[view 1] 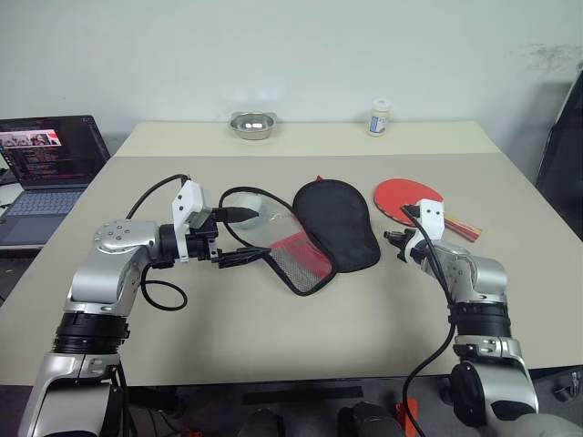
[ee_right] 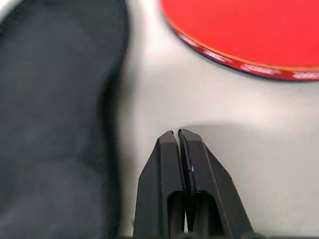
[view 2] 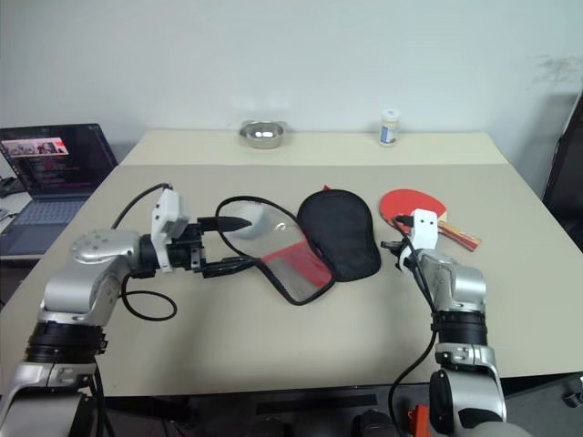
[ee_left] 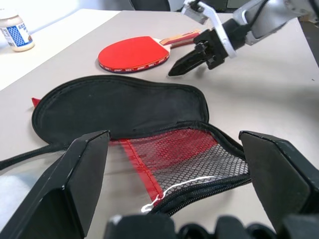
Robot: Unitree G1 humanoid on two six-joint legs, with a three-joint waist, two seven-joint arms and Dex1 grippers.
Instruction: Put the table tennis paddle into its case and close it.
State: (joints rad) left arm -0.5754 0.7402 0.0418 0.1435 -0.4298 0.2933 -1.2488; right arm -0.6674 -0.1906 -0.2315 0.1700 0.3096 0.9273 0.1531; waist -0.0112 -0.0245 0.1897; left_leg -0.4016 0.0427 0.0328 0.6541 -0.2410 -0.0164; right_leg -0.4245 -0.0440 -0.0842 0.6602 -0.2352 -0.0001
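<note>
So the paddle [view 1: 407, 197] is lying flat on the table [view 1: 273, 337], red face up, handle pointing off toward 4 o'clock in the head view. It's at about 1 o'clock from table centre, just right of the case [view 1: 330, 229], with a strip of bare table between them. Nothing is holding it.

The right gripper [ee_left: 185, 63] has its two black fingers pressed tight together, empty. In the right wrist view the closed tips sit over that bare strip: the paddle's round edge is ahead at roughly 1 o'clock from the tips, near but not touching, and the black case fabric runs along the 9 to 11 o'clock side. The left wrist view agrees, with the pinched tips hanging just beside the paddle's rim, close to where blade meets handle.

The case is mid-table, black side up, its narrow end flopped open toward 7 o'clock so the red lining and black mesh show. The left gripper [view 1: 235, 236] has its fingers [ee_left: 75, 177] spread wide, their tips at the left edge of the case's open clear flap, with that open mesh end beyond them. Can't tell if either finger actually touches the fabric. The paddle is well apart from this gripper, across the case.

Along the far edge there's a metal bowl [view 1: 252, 125] around 11 o'clock and a small jar [view 1: 380, 117] around 1 o'clock. A laptop [view 1: 50, 164] sits off the table's left side.
</note>
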